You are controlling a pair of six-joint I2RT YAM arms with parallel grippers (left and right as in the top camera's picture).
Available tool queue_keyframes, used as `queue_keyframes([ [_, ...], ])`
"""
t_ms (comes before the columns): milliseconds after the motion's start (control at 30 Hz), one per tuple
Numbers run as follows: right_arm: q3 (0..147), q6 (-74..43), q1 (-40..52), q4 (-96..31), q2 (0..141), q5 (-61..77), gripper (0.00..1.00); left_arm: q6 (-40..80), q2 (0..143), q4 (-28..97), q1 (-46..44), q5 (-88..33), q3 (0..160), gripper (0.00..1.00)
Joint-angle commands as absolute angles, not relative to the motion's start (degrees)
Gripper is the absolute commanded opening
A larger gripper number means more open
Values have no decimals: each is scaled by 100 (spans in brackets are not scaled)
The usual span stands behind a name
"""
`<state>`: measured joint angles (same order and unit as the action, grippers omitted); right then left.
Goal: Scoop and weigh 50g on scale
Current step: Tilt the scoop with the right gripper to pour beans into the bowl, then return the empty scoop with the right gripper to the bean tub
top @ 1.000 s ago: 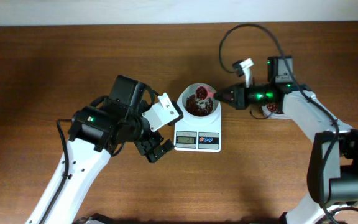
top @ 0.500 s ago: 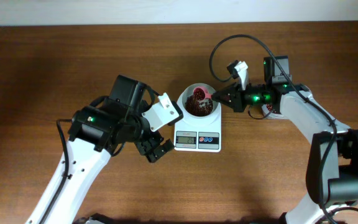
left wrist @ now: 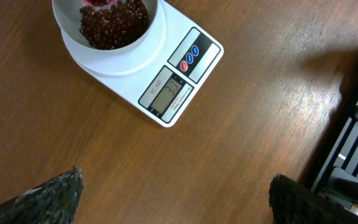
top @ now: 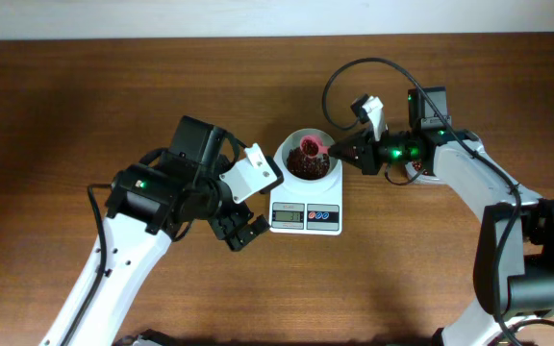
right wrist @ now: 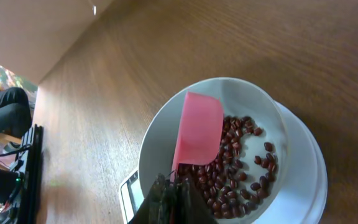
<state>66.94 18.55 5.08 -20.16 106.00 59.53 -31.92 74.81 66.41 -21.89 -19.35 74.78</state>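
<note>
The white scale (top: 305, 218) stands mid-table with its round bowl (top: 286, 154) holding red beans (top: 306, 165). My right gripper (top: 338, 151) is shut on the handle of a pink scoop (top: 311, 145) held over the bowl. In the right wrist view the scoop (right wrist: 199, 134) lies tipped with its smooth pink side showing above the beans (right wrist: 244, 168), inside the bowl (right wrist: 154, 143), and my gripper (right wrist: 173, 185) is clamped on it. My left gripper (top: 243, 231) hangs open just left of the scale. Its wrist view shows the scale (left wrist: 169, 93) and bowl (left wrist: 73, 37) ahead of wide-apart fingers (left wrist: 48, 193).
A tub of red beans (top: 418, 170) sits behind the right arm, mostly hidden by it. A black cable (top: 339, 77) loops above the right wrist. Bare wooden table (top: 85, 96) surrounds the scale.
My right wrist has rolled and shifted slightly left, tilting the scoop a little above the bowl. The left arm has not moved.
</note>
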Motion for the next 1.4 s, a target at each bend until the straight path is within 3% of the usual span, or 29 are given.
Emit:
queue_keyframes([
  [0, 6731, 1813, 543, -2152, 10119, 5347, 4, -3262, 7511, 6628, -2169, -2016, 7461, 99],
  [700, 6823, 1824, 1579, -2714, 8897, 2377, 4, -3262, 7511, 6628, -2169, -2018, 7461, 99],
  [933, 6851, 1927, 1772, -2790, 8799, 2034, 4, -3262, 7511, 6628, -2169, -2016, 7461, 99],
  [1167, 6860, 2231, 2379, -2853, 8650, 659, 4, -3262, 7511, 6628, -2169, -2016, 7461, 99],
  [1367, 6860, 2224, 2397, -2877, 8228, 886, 4, -3262, 7511, 6628, -2169, -2016, 7461, 99],
])
